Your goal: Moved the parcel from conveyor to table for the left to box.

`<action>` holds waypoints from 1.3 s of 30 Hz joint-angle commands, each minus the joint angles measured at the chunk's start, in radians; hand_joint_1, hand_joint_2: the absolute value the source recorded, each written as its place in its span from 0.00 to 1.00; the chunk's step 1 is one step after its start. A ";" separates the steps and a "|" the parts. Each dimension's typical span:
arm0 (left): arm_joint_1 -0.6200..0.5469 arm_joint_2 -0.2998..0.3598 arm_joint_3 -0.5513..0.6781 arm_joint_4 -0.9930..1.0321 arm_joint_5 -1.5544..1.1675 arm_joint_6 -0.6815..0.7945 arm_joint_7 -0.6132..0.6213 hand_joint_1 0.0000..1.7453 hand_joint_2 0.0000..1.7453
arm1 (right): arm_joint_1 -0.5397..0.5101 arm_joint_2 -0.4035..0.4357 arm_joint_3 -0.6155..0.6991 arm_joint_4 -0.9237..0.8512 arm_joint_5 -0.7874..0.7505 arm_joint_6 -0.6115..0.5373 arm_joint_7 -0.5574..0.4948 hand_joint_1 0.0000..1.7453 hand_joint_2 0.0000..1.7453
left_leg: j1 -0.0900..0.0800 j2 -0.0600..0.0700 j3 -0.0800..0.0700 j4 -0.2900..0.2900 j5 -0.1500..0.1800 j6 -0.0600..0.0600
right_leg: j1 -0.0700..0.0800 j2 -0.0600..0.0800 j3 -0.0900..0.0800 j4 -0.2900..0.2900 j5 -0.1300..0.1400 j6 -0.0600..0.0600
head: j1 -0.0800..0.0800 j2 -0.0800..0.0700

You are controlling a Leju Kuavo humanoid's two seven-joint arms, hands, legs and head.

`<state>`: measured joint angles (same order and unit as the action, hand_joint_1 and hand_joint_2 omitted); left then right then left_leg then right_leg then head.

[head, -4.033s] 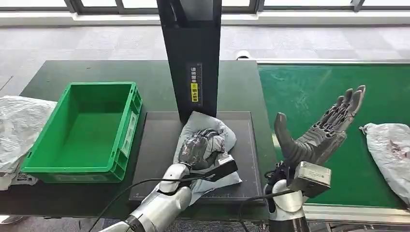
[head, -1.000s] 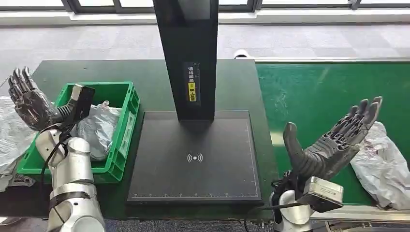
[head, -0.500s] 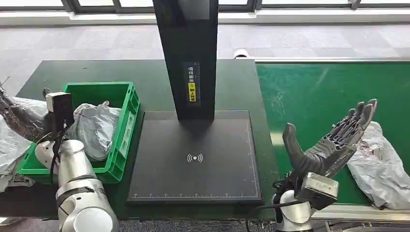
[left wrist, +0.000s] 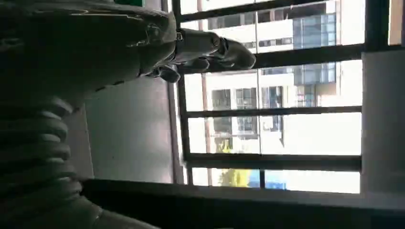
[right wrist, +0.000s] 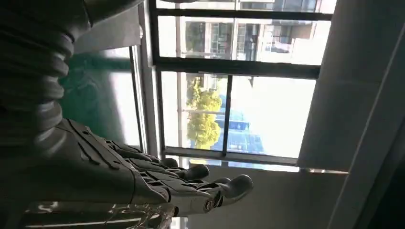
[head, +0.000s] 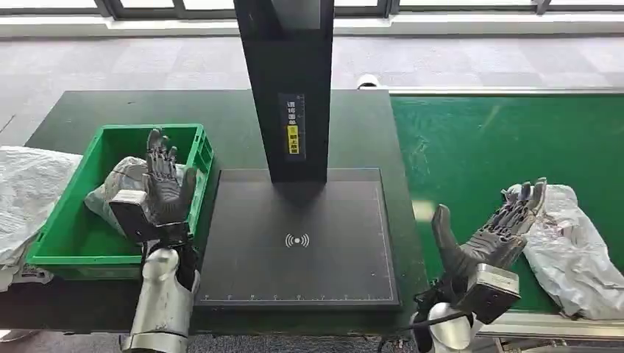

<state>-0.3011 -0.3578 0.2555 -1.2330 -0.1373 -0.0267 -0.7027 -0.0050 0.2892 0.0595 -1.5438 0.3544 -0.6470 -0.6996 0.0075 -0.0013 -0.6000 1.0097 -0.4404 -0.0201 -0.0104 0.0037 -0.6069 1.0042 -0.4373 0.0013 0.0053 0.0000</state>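
Left robot hand (head: 165, 187): raised upright over the near right corner of the green crate (head: 55, 243), fingers apart, palm empty; hides part of the crate's right wall.
Right robot hand (head: 494, 228): spread and empty at the near edge of the conveyor (head: 478, 140), fingertips just beside the grey bag (head: 581, 254); touching or not, cannot tell.
Grey bag: lies on the conveyor, cut off by the right edge.
Parcel (head: 118, 184): crumpled grey bag inside the crate, right side hidden behind the left robot hand.
Black pad (head: 294, 243): flat on the bench (head: 221, 110), between crate and conveyor.
Black post (head: 291, 81): rises behind the pad, top cut off; yellow label too small to read.
White plastic (head: 26, 191): left of the crate, partly out of frame.
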 commanded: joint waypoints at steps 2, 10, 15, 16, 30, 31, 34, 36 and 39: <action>0.143 0.009 -0.180 -0.067 0.102 -0.114 0.005 0.00 1.00 | -0.047 -0.068 0.135 0.133 -0.082 0.203 0.001 0.00 1.00 | -0.001 0.003 0.006 -0.003 -0.001 0.001 | 0.000 0.003 0.005 -0.003 0.000 0.000 | 0.000 0.000; 0.160 0.009 -0.196 -0.072 0.128 -0.115 0.005 0.00 1.00 | -0.059 -0.063 0.162 0.148 -0.085 0.237 0.001 0.00 1.00 | 0.001 0.001 0.005 -0.003 -0.001 0.001 | 0.001 0.001 0.005 -0.003 -0.001 0.000 | 0.000 0.000; 0.187 0.009 -0.224 -0.065 0.122 -0.063 0.005 0.00 1.00 | -0.073 -0.040 0.178 0.197 -0.115 0.289 0.001 0.00 1.00 | 0.000 0.002 0.005 -0.003 -0.001 0.001 | 0.000 0.001 0.005 -0.003 -0.001 0.000 | 0.000 0.000; 0.186 0.009 -0.226 -0.057 0.122 -0.047 0.005 0.00 1.00 | -0.085 -0.039 0.181 0.220 -0.103 0.277 0.001 0.00 1.00 | 0.000 0.003 0.007 -0.004 -0.001 0.001 | 0.000 0.002 0.007 -0.004 0.000 0.000 | 0.000 0.000; 0.188 0.009 -0.221 -0.047 0.127 -0.043 0.005 0.00 1.00 | -0.094 -0.039 0.174 0.239 -0.098 0.264 0.001 0.00 1.00 | 0.000 0.001 0.003 -0.002 0.000 0.000 | 0.000 0.000 0.004 -0.001 -0.001 0.000 | 0.000 0.000; 0.188 0.009 -0.221 -0.047 0.127 -0.043 0.005 0.00 1.00 | -0.094 -0.039 0.174 0.239 -0.098 0.264 0.001 0.00 1.00 | 0.000 0.002 0.005 -0.003 0.000 0.001 | 0.000 0.000 0.005 -0.003 -0.001 0.000 | 0.000 0.000; 0.195 0.009 -0.208 -0.044 0.125 -0.036 0.005 0.00 1.00 | -0.134 -0.026 0.096 0.387 0.144 0.083 0.029 0.00 1.00 | 0.000 0.001 0.005 -0.002 0.000 0.001 | 0.000 0.000 0.005 -0.002 0.000 0.000 | 0.000 0.000; 0.200 0.009 -0.199 -0.045 0.149 -0.071 0.005 0.00 1.00 | -0.151 -0.031 0.040 0.444 0.329 -0.009 0.117 0.00 1.00 | 0.000 0.002 0.005 -0.003 0.000 0.001 | 0.000 0.000 0.005 -0.003 0.000 0.000 | 0.000 0.000; 0.223 0.009 -0.185 -0.067 0.162 -0.079 0.005 0.00 1.00 | -0.153 -0.022 -0.195 0.452 0.803 -0.051 0.338 0.00 1.00 | 0.000 0.000 0.008 -0.005 0.001 0.001 | 0.000 -0.001 0.008 -0.006 0.000 0.000 | 0.000 0.000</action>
<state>-0.1651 -0.3273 0.0580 -1.3039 -0.0038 -0.0798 -0.7023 -0.0869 0.2693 0.1983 -1.3026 0.5627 -0.5831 -0.6285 0.0080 -0.0017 -0.5992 1.0094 -0.4400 -0.0203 -0.0101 0.0026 -0.6058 1.0043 -0.4376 0.0013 0.0053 0.0000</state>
